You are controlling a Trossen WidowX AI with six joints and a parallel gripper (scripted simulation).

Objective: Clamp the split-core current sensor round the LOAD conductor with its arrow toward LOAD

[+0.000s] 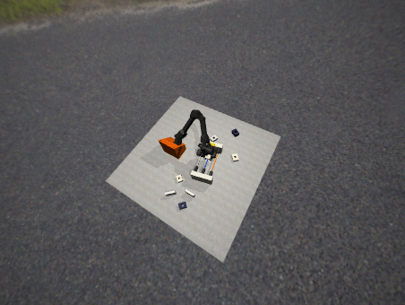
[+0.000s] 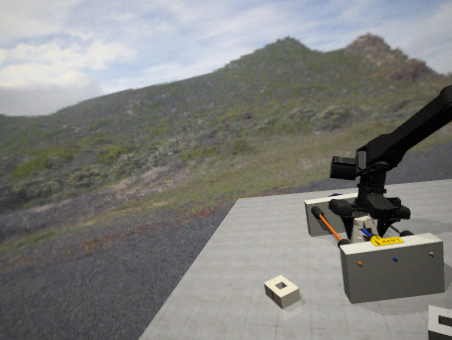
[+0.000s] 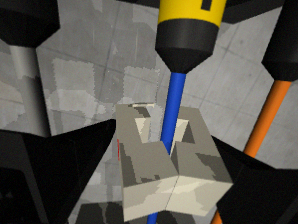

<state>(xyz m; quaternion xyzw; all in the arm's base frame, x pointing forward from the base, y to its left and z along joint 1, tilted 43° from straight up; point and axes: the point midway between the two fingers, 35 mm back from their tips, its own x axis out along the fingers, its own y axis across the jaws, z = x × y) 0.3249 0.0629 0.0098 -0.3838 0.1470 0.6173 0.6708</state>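
Observation:
The pale split-core sensor [image 3: 145,167] [image 2: 357,233] stands between my fingers around the blue conductor [image 3: 175,97] [image 1: 205,165]. Its two halves meet at a seam on the near side in the wrist view. On the far side a gap shows between them, with the blue conductor in it. My gripper [image 3: 155,129] [image 2: 367,235] is shut on the sensor, one black finger on each side. A yellow marker [image 3: 192,11] [image 2: 392,241] [image 1: 212,144] sits at one end of the blue conductor. A red mark shows on the sensor's left side. Its arrow cannot be made out.
A grey conductor [image 3: 34,90] and an orange conductor [image 3: 269,112] [image 2: 330,227] flank the blue one, between two end blocks [image 2: 395,277] [image 1: 202,178]. Pale square rings [image 1: 235,157] [image 2: 290,296], dark blue rings [image 1: 236,133], white bars [image 1: 170,193] and an orange block [image 1: 169,147] stand around.

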